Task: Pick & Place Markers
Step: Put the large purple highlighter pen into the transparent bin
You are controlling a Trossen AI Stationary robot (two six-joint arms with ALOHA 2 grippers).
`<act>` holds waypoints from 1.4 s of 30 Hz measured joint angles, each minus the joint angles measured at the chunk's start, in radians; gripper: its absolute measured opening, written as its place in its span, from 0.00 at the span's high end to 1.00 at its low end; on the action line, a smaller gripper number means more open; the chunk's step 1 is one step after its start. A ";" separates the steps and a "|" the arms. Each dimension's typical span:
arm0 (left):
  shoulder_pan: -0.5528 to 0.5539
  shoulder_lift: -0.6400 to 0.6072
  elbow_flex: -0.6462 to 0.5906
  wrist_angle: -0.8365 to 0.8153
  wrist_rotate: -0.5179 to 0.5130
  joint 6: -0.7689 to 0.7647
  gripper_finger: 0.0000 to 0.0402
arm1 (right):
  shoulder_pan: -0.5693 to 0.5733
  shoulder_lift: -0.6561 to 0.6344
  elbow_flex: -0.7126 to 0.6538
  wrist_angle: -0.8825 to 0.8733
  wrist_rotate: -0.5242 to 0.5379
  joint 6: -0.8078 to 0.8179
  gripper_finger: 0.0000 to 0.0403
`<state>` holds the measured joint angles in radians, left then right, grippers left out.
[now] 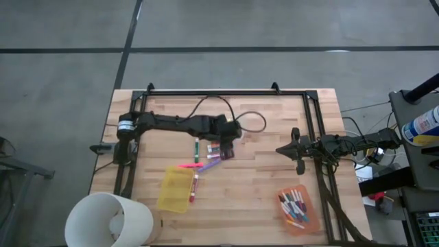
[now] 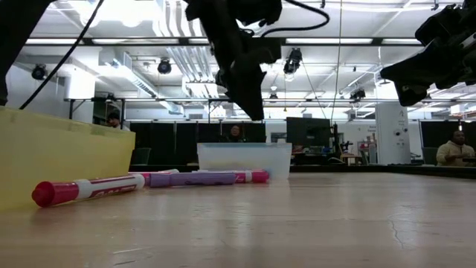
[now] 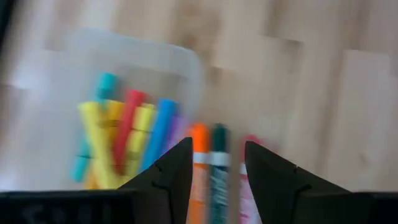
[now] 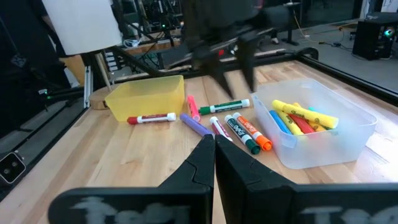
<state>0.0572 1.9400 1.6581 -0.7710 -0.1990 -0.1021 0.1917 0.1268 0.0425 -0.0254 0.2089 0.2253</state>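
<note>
Several markers lie flat on the wood table: white ones with orange, green and red caps [image 4: 242,130] next to a clear bin [image 4: 317,134], a purple one [image 4: 196,124], a pink one [image 4: 193,107] and a red-capped one [image 2: 89,187] by the yellow bin [image 1: 175,189]. Neon markers [image 3: 124,134] lie in the clear bin. My left gripper [image 3: 216,165] hangs open above the orange- and green-capped markers [image 3: 208,155], clear of the table [image 2: 253,104]. My right gripper [image 4: 214,149] waits shut near the table's right side [image 1: 285,149].
An orange bin [image 1: 297,209] holding several markers sits near the table's near right corner. A white cylinder [image 1: 110,219] stands at the near left corner. A black frame [image 1: 226,92] runs along the far, left and right sides. Bare wood lies between the arms.
</note>
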 joint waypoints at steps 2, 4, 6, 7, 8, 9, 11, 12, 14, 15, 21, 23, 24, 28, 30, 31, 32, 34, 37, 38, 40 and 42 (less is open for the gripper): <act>-0.026 0.000 -0.013 -0.005 0.030 -0.016 0.63 | 0.000 0.000 0.000 0.000 0.000 0.000 0.98; -0.054 0.000 -0.028 -0.023 0.051 -0.032 0.63 | 0.000 0.000 0.000 0.000 0.000 0.000 0.98; -0.078 0.000 -0.049 -0.033 0.057 -0.053 0.63 | 0.000 0.000 0.000 0.000 0.000 0.000 0.98; -0.090 0.000 -0.063 -0.036 0.058 -0.066 0.63 | 0.000 0.000 0.000 0.000 0.000 0.000 0.98; -0.102 0.000 -0.077 -0.038 0.058 -0.080 0.63 | 0.000 0.000 0.000 0.000 0.000 0.000 0.98; -0.111 0.000 -0.093 -0.039 0.058 -0.095 0.63 | 0.000 0.000 0.000 0.000 0.000 0.000 0.98; -0.129 0.000 -0.124 -0.038 0.056 -0.127 0.63 | 0.000 0.000 0.000 0.000 0.000 0.000 0.98; -0.137 0.000 -0.141 -0.035 0.050 -0.140 0.63 | 0.000 0.000 0.000 0.000 0.000 0.000 0.98; -0.149 0.000 -0.179 -0.030 0.042 -0.162 0.63 | 0.000 0.000 0.000 0.000 0.000 0.000 0.98; -0.154 0.000 -0.198 -0.027 0.041 -0.171 0.63 | 0.000 0.000 0.000 0.000 0.000 0.000 0.98; -0.160 0.000 -0.276 -0.023 0.043 -0.254 0.63 | 0.000 0.000 0.000 0.000 0.000 0.000 0.98; -0.162 0.000 -0.286 -0.023 0.042 -0.268 0.63 | 0.000 0.000 0.000 0.000 0.000 0.000 0.98; -0.163 0.000 -0.288 -0.022 0.043 -0.272 0.63 | 0.000 0.000 0.000 0.000 0.000 0.000 0.98; -0.168 0.000 -0.290 -0.016 0.044 -0.286 0.63 | 0.000 0.000 0.000 0.000 0.000 0.000 0.98; -0.168 0.000 -0.290 -0.005 0.045 -0.296 0.63 | 0.000 0.000 0.000 0.000 0.000 0.000 0.98; -0.168 0.000 -0.290 -0.002 0.045 -0.302 0.63 | 0.000 0.000 0.000 0.000 0.000 0.000 0.98; -0.168 0.001 -0.290 0.005 0.045 -0.308 0.63 | 0.000 0.000 0.000 0.000 0.000 0.000 0.98; -0.168 0.002 -0.290 0.021 0.045 -0.318 0.63 | 0.000 0.000 0.000 0.000 0.000 0.000 0.98; -0.169 0.002 -0.299 0.065 0.057 -0.320 0.63 | 0.000 0.000 0.000 0.000 0.000 0.000 0.98; -0.170 0.002 -0.307 0.091 0.063 -0.320 0.64 | 0.000 0.000 0.000 0.000 0.000 0.000 0.98; -0.172 0.002 -0.325 0.135 0.091 -0.321 0.66 | 0.000 0.000 0.000 0.000 0.000 0.000 0.98; -0.173 0.002 -0.348 0.175 0.111 -0.321 0.68 | 0.000 0.000 0.000 0.000 0.000 0.000 0.98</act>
<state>-0.1162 1.9423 1.3098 -0.5963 -0.0879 -0.4233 0.1916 0.1268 0.0425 -0.0254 0.2088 0.2249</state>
